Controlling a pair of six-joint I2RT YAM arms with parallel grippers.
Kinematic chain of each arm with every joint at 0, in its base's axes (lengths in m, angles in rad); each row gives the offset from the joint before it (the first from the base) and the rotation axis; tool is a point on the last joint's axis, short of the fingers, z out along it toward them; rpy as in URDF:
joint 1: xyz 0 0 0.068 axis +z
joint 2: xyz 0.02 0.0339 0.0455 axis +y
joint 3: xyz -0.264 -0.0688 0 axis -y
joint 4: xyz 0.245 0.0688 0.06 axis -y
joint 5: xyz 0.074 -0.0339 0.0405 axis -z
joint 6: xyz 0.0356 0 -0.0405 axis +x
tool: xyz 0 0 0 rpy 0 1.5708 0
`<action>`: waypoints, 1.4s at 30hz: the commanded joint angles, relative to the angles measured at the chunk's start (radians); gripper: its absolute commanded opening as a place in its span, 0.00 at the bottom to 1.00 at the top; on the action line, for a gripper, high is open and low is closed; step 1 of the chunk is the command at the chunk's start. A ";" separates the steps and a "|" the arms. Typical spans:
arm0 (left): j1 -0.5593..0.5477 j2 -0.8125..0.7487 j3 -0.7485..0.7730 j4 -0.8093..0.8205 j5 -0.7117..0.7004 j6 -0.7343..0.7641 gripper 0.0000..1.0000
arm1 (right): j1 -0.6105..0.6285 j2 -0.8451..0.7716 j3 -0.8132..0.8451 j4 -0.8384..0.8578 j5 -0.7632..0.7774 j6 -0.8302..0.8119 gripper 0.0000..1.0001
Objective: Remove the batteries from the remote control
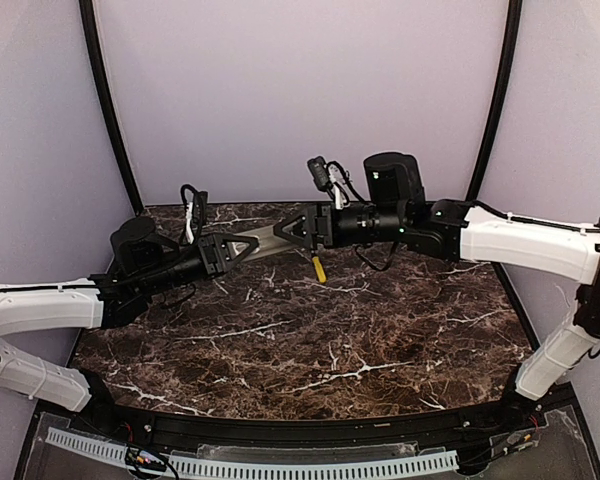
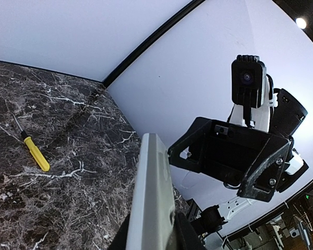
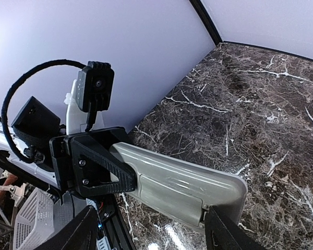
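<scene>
While left tool clamps remote control, right tool spread apart at its end

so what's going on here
The left hand holds the remote by one end, up off the table. The right hand faces it, jaws open around the other end. No batteries show, and the cover looks still on. A screwdriver lies on the table.

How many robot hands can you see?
2. The left gripper is shut on one end of the remote. The right gripper is open around the remote's other end. No others show.
</scene>
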 commanded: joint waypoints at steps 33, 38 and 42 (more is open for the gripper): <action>-0.008 -0.038 0.109 0.025 0.150 0.127 0.00 | -0.019 0.056 -0.025 0.104 -0.228 0.020 0.71; -0.008 -0.043 0.115 -0.053 0.074 0.141 0.00 | -0.021 0.006 -0.018 0.078 -0.217 -0.001 0.72; -0.008 -0.049 0.106 -0.081 0.011 0.136 0.00 | -0.021 -0.035 -0.007 0.007 -0.122 -0.038 0.71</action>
